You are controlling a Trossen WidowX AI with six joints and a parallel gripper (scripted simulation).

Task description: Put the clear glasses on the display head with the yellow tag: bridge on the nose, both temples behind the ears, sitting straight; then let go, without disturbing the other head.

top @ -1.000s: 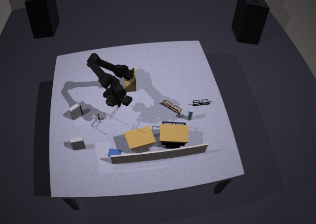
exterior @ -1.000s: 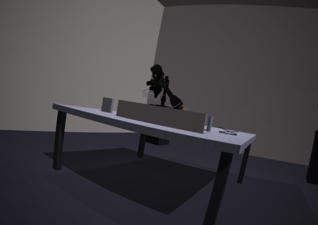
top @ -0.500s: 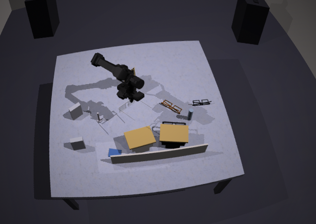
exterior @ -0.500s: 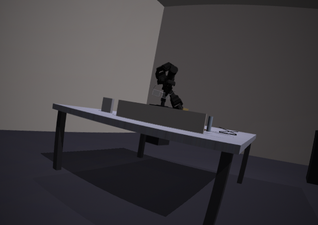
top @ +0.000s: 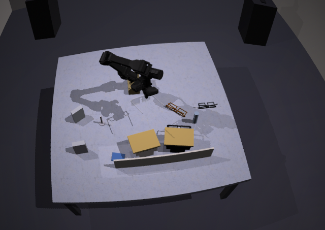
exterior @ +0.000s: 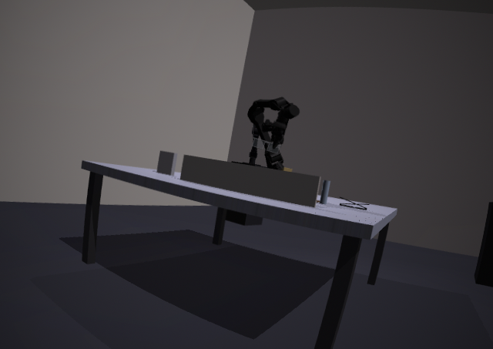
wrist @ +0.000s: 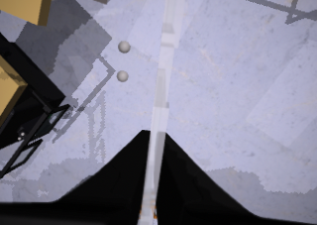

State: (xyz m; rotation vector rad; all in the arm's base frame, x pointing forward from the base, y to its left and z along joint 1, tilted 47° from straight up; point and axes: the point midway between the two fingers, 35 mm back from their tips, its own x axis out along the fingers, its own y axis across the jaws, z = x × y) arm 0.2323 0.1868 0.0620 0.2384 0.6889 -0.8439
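Observation:
My gripper [top: 146,97] [exterior: 275,145] [wrist: 153,139] is shut on the clear glasses [top: 136,101] [exterior: 259,142] [wrist: 160,93], held above the table behind the two heads. In the wrist view their front is edge-on, running up from the fingertips, with two pale beads like nose pads at its left. A dark head [top: 178,149] [wrist: 35,105] sits below the right yellow board [top: 179,136] and has black glasses [top: 179,126] [wrist: 28,141] at its front. A paler head, mostly hidden, is below the left yellow board [top: 143,140] [wrist: 22,2]. I cannot tell the tags.
A long wall [top: 164,158] [exterior: 250,182] stands beyond the heads, near a blue card [top: 118,156]. Brown glasses [top: 176,109], black folded glasses [top: 206,105] [exterior: 353,204] and a blue cylinder [top: 195,117] [exterior: 325,192] are at right. Two grey blocks [top: 78,114] [top: 79,147] and a small post [top: 101,120] are at left.

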